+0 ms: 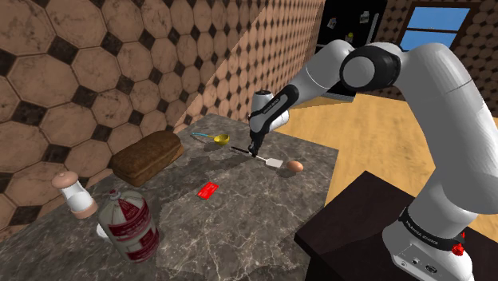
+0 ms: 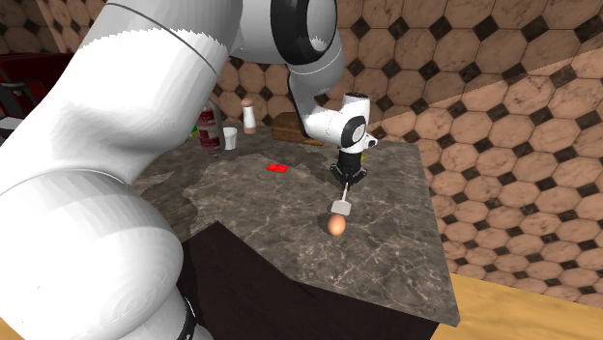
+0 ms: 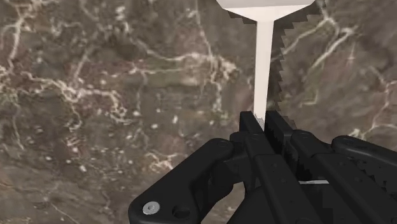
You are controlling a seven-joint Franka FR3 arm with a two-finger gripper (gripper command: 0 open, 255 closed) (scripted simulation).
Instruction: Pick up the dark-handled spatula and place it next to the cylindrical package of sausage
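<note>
Black jaws pinch the dark handle of the white-bladed spatula (image 3: 262,70) beside a brown egg (image 1: 295,166) near the marble worktop's (image 1: 239,215) open edge, and so slim a hold may let it swivel loose before reaching the red-and-white cylindrical sausage package (image 1: 132,223).

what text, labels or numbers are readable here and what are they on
Nothing reads clearly.
sausage package: red label print, too blurred to read.
arm's base ring: small lettering, too small to read.
red card: no legible print.
spatula, clasped in the gripper: no markings visible.
</note>
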